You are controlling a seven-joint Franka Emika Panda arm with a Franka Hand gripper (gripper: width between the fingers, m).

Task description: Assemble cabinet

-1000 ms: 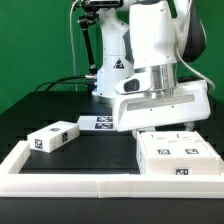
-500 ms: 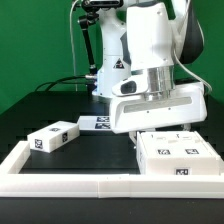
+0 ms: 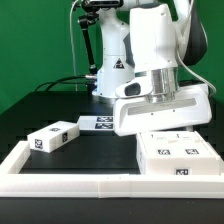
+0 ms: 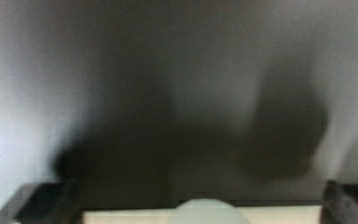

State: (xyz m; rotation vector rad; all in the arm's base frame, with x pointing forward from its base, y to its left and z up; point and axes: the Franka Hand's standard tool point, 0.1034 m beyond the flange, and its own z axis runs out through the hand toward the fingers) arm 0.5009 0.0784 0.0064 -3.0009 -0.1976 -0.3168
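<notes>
block (image 3: 52, 137) near marker board (image 3: 98, 123), cabinet body (image 3: 175, 155) apart

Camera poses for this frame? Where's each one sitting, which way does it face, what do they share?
Exterior view: off the arm, low at the front of the table, facing the robot base; shows the arm above the cabinet body.
Wrist view: on the wrist, close against a blurred grey surface; dark edge shapes are probably the fingers.
Shared: likely the cabinet body, too blurred to confirm.
</notes>
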